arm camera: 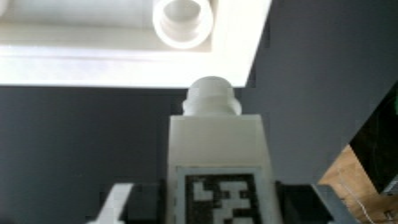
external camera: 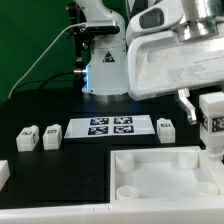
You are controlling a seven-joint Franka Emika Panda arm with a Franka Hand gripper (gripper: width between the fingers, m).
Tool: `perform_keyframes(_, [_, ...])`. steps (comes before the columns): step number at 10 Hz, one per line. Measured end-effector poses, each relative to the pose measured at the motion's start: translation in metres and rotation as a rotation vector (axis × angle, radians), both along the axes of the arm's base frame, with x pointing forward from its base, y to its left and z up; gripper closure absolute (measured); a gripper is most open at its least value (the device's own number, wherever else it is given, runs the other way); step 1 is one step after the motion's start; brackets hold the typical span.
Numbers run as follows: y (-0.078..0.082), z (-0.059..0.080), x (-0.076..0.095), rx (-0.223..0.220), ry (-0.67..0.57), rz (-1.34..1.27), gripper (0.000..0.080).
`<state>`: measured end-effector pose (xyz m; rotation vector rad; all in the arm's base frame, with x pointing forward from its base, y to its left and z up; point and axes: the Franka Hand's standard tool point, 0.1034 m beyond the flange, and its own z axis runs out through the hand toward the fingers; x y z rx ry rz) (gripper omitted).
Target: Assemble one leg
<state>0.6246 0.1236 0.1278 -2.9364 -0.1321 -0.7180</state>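
Observation:
My gripper (external camera: 207,108) is shut on a white leg (external camera: 213,122) and holds it above the table at the exterior view's right, over the far right part of the large white panel (external camera: 150,190). In the wrist view the leg (arm camera: 217,140) stands between my fingers (arm camera: 121,205), with its tag facing the camera and its rounded peg pointing toward the panel's edge (arm camera: 71,65). A round socket (arm camera: 183,20) in the panel lies just beyond the peg. Three more legs lie on the table, two at the left (external camera: 27,137) (external camera: 51,137) and one at the right (external camera: 166,128).
The marker board (external camera: 110,127) lies between the loose legs. Another white part (external camera: 3,172) shows at the exterior view's left edge. The arm's base (external camera: 100,60) and a cable stand at the back.

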Motion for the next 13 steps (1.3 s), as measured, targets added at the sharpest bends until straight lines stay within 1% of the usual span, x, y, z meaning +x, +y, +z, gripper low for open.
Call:
perform_keyframes(1, [0.004,-0.012,-0.004,0.0,0.013,0.006,0.0509])
perform_keyframes(2, [0.006,-0.017,-0.007,-0.002,0.024,0.011,0.0509])
perform_keyframes(4, [0.006,-0.021,-0.01,-0.006,0.038,0.014,0.0509])
perform_keyframes(5, [0.005,-0.026,-0.011,-0.008,0.041,0.014,0.0509])
perform_keyframes(6, [0.002,-0.033,-0.012,-0.012,0.049,0.015,0.0509])
perform_keyframes(7, [-0.006,-0.037,-0.011,-0.025,0.051,0.026,0.0509])
perform_keyframes(8, [-0.012,-0.038,-0.009,-0.034,0.049,0.034,0.0509])
perform_keyframes(10, [-0.017,-0.04,-0.005,-0.037,0.048,0.034,0.0509])
perform_keyframes(13, [-0.011,-0.045,-0.007,-0.036,0.048,0.044,0.0509])
